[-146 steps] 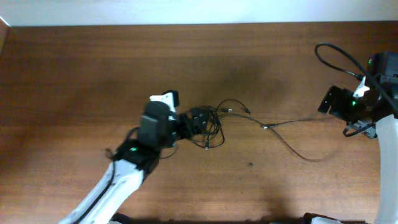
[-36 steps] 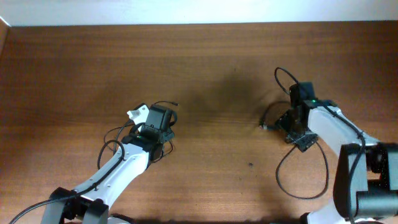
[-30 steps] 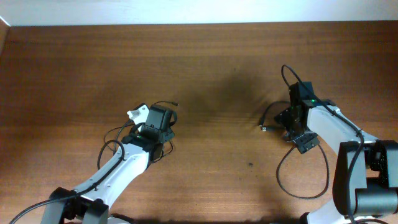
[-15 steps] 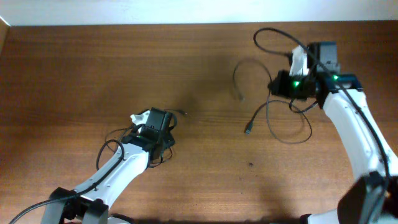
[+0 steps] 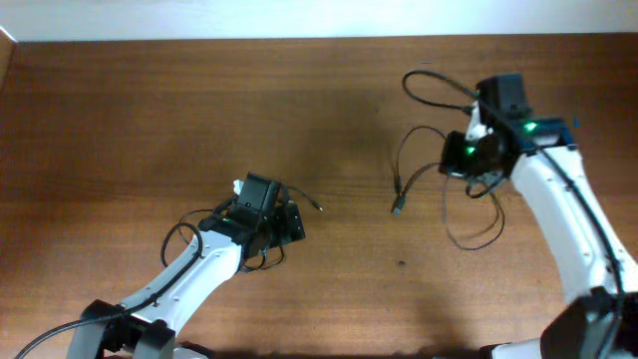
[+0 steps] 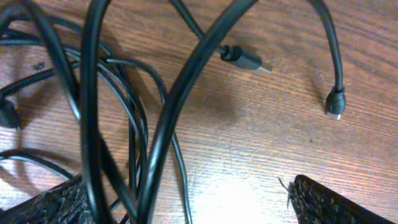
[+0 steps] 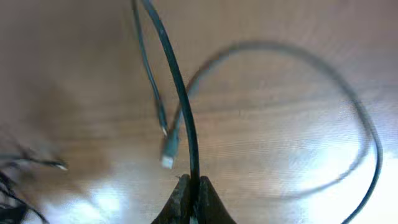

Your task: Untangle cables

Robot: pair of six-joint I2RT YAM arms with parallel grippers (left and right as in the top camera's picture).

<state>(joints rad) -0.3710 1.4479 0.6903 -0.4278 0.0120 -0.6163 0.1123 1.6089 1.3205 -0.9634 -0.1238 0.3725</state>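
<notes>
A knotted bundle of thin black cables point(image 5: 261, 257) lies on the wooden table under my left arm, one plug end point(image 5: 317, 207) sticking out to the right. My left gripper point(image 5: 286, 221) stands open over it. In the left wrist view its fingertips point(image 6: 329, 202) are wide apart, with strands of the bundle point(image 6: 134, 134) running between them and two plugs point(image 6: 249, 60) lying free. My right gripper point(image 5: 462, 152) is shut on a separate cable point(image 5: 401, 165) held above the table. That cable's plug point(image 5: 397, 207) hangs down, and the strand point(image 7: 180, 93) rises from between the pinched fingers.
The held cable loops to the left of the right gripper point(image 5: 431, 84) and in front of it point(image 5: 478, 234). The table's far edge meets a white wall point(image 5: 299, 20). Bare wood point(image 5: 130, 120) spreads to the left and back.
My left gripper has opened and shifted slightly right over the bundle. My right gripper closed on the separate cable, lifted it toward the back left, then dropped a little.
</notes>
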